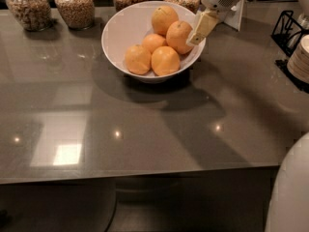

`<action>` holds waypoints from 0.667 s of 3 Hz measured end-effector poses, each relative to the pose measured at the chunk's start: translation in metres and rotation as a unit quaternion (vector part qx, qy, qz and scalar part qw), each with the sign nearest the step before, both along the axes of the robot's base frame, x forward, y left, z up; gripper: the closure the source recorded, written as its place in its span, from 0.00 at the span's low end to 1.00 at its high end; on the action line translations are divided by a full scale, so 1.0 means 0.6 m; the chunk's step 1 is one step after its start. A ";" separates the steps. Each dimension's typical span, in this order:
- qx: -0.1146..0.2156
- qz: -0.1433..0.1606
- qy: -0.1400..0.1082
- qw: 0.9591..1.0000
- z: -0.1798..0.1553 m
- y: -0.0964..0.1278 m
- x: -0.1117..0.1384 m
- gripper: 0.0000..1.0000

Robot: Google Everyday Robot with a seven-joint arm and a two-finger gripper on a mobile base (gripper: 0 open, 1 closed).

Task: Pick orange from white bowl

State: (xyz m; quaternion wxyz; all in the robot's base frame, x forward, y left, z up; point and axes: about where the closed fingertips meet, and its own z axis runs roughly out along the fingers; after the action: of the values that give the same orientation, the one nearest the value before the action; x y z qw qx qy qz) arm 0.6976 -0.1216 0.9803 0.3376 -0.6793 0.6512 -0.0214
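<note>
Up at the top middle, our gripper [200,29] hangs just beside the orange [177,36], which sits at the right side of the white bowl [118,30]; it looks open, but we cannot tell how wide; we think we are reaching; next we must close around the orange.

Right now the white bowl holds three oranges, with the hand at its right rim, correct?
Not quite: the camera view shows five oranges in the white bowl, not three. The hand is at its right rim, as said.
</note>
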 end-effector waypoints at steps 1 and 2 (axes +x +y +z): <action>0.006 -0.004 0.021 1.000 -0.028 0.005 0.015 0.35; 0.011 -0.008 0.041 0.999 -0.055 0.008 0.027 0.31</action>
State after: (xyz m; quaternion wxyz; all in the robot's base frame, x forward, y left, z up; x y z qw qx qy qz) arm 0.7136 -0.1168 0.9475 0.3175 -0.6706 0.6704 0.0108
